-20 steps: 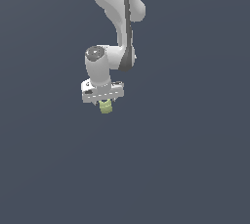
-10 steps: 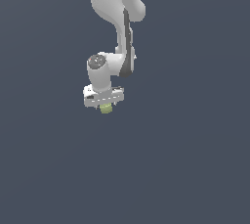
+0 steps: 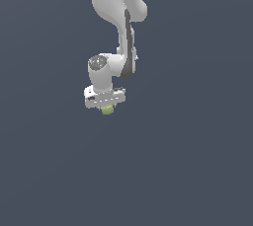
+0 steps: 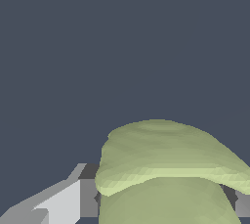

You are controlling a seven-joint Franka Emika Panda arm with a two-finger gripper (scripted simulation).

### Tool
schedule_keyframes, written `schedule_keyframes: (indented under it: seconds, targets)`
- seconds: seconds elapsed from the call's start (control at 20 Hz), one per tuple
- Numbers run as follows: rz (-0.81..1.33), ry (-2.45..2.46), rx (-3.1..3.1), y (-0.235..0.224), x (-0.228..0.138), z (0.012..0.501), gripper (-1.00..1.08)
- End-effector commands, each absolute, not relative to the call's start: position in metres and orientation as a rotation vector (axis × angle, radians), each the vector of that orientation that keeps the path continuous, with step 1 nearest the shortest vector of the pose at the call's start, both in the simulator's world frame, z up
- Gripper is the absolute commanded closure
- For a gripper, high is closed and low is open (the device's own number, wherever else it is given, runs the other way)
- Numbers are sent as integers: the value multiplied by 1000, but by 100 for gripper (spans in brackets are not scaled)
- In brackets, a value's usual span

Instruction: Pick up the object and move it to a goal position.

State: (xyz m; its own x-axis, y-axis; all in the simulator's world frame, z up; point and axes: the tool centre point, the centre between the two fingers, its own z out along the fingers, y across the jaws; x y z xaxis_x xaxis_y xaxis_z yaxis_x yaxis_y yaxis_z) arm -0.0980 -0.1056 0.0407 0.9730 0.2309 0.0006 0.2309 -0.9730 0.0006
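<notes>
The object [image 3: 107, 109] is a tiny yellow-green lump that sticks out just below my white gripper [image 3: 105, 106] in the exterior view. The gripper is shut on it and hangs in the air under the white arm. In the wrist view the object [image 4: 166, 169] fills the near part of the picture, wedged between two grey fingers [image 4: 73, 201]. No goal marker shows in either view.
Only a plain dark grey-blue background surrounds the arm in both views.
The gripper has sunk slightly. The fingers have closed on the object.
</notes>
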Motion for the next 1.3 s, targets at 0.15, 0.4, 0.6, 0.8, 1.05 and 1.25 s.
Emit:
schedule_keyframes:
  seconds: [0.15,0.4,0.6,0.8,1.05,1.25]
  targets:
    - [1,366,3120,-104,-97,41,108]
    - [1,366,3120,-93,-87,41,108]
    - [1,366,3120,-77,-71,42,108]
    - [1,366,3120,-55,-50,42,108]
    - [1,366,3120,-23,-18,44,108]
    - [1,366,3120,3,7,45,108]
